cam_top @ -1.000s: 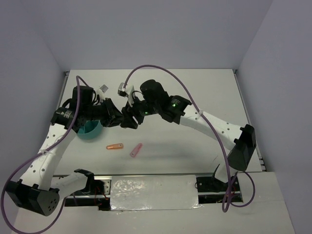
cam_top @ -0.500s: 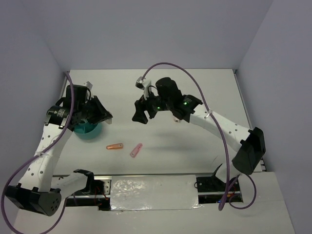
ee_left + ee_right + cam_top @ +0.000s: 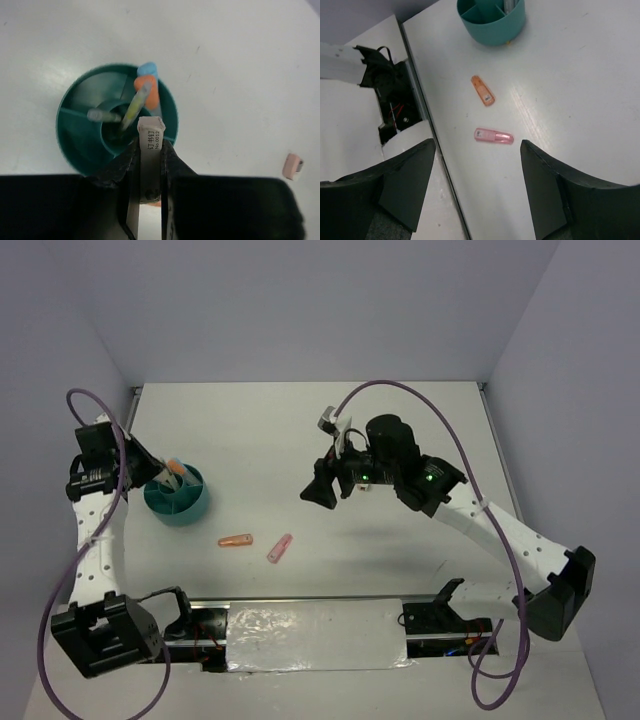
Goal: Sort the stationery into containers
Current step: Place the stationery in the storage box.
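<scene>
The round teal bowl (image 3: 180, 502) with inner dividers stands at the left of the table. It also shows in the left wrist view (image 3: 75, 145) and the right wrist view (image 3: 490, 22). In it stand an orange marker (image 3: 146, 91), a light-blue marker (image 3: 147, 68), a yellow pen (image 3: 133, 106) and a grey pen (image 3: 102, 116). My left gripper (image 3: 155, 477) (image 3: 150, 146) is shut on a small pale block (image 3: 151, 131) with printed text, held above the bowl's near rim. My right gripper (image 3: 320, 490) (image 3: 477, 190) is open and empty above mid-table. An orange marker (image 3: 236, 540) (image 3: 483, 90) and a pink marker (image 3: 279, 547) (image 3: 493, 135) lie on the table.
The table's front edge with a taped strip (image 3: 315, 633) and cables runs just below the two loose markers. White walls close the table at the back and both sides.
The two grippers were together near the bowl one second ago. The left arm has swung back to the left, holding the pale block over the bowl. The right arm has pulled away to the right.
</scene>
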